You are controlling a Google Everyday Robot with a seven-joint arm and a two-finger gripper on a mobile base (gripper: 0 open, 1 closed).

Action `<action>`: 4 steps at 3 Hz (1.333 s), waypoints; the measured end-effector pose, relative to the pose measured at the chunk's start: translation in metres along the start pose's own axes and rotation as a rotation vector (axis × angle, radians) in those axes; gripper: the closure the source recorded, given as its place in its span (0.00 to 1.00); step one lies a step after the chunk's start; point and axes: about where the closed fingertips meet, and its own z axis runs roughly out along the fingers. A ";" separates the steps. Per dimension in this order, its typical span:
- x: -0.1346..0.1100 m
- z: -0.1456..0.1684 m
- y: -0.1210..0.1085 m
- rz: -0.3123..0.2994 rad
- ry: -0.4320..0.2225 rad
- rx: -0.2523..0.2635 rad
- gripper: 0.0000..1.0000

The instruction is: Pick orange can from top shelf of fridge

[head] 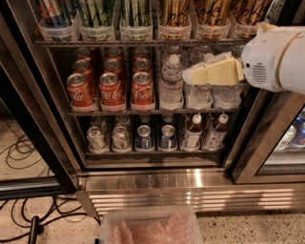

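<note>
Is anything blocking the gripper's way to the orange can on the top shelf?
No loose item does. The gripper hangs before the water bottles, below the orange can; only the clear tub around its base and the top shelf rail intervene.

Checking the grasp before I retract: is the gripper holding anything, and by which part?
Nothing is held. The gripper hangs empty before the water bottles, below the orange can on the top shelf.

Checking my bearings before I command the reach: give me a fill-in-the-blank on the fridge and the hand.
The orange can stands on the ____ shelf of the fridge.
The hand hangs in front of the ____ bottles, below that can.
The cola cans beside those bottles are ____.
Missing: top; water; red.
</note>
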 end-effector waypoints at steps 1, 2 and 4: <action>-0.029 0.016 -0.016 0.057 -0.110 0.066 0.00; -0.029 0.016 -0.016 0.057 -0.110 0.067 0.00; -0.033 0.033 -0.027 0.023 -0.147 0.111 0.17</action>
